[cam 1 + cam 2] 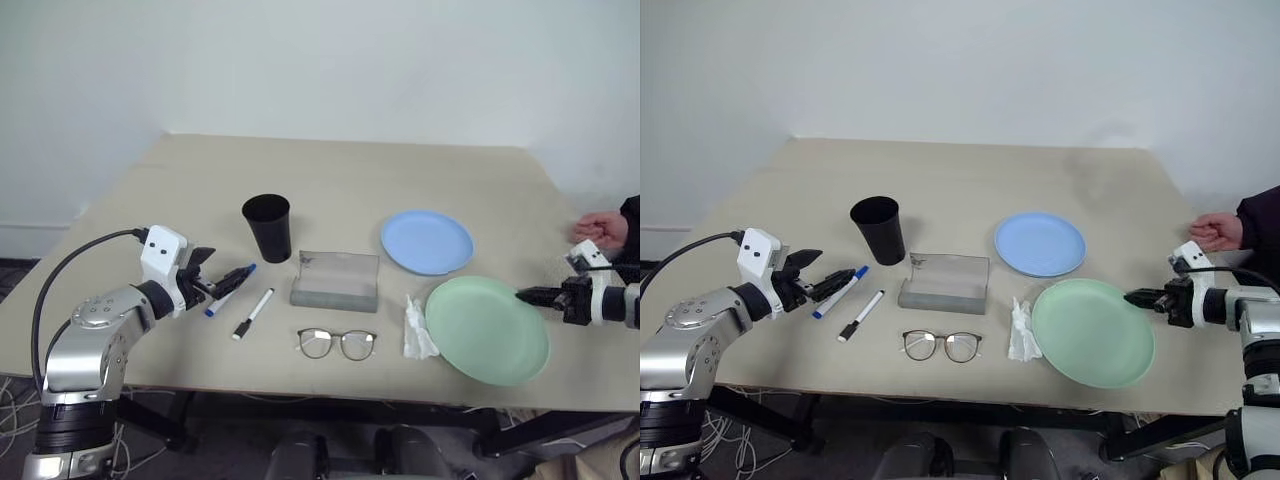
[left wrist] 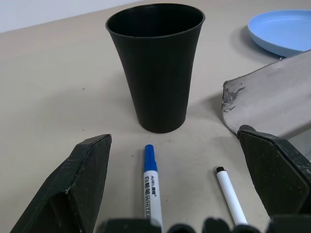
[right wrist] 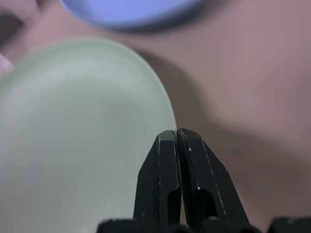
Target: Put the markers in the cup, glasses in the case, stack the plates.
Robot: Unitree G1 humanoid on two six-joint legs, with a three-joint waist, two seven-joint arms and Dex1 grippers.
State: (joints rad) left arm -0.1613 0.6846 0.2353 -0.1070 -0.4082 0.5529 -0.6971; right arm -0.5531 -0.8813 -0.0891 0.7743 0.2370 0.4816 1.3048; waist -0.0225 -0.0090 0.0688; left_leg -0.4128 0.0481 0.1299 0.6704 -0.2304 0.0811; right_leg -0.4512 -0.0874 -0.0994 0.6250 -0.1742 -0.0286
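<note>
**Pinching the mint plate's rim while the markers wait between open fingers**

Looking down over my two arms, I see a beige counter (image 1: 350, 170) with everything laid out in a loose row. My right end effector (image 1: 527, 295) is closed at the far right rim of the mint green plate (image 1: 487, 330). In the right wrist view its two black fingers (image 3: 160, 179) are pressed together right at the plate's edge, so I judge it is gripping the rim, ready to lift the plate toward the light blue plate (image 1: 427, 241), which lies just beyond it, apart. A crumpled white tissue (image 1: 418, 330) sits against the mint plate's left side.

My left end effector (image 1: 225, 282) is wide open and pointed at the markers. The blue-capped marker (image 2: 151, 194) lies on the counter between its fingers, the black-capped marker (image 2: 231, 194) just beside it, both ungripped. The black cup (image 1: 267, 227) stands upright just past them, a sensible short reach for dropping them in.

The grey case (image 1: 335, 281) sits open right of the cup. The glasses (image 1: 337, 343) lie in front of it, untouched, well apart from both end effectors. A person's hand (image 1: 603, 230) rests at the far right edge.
</note>
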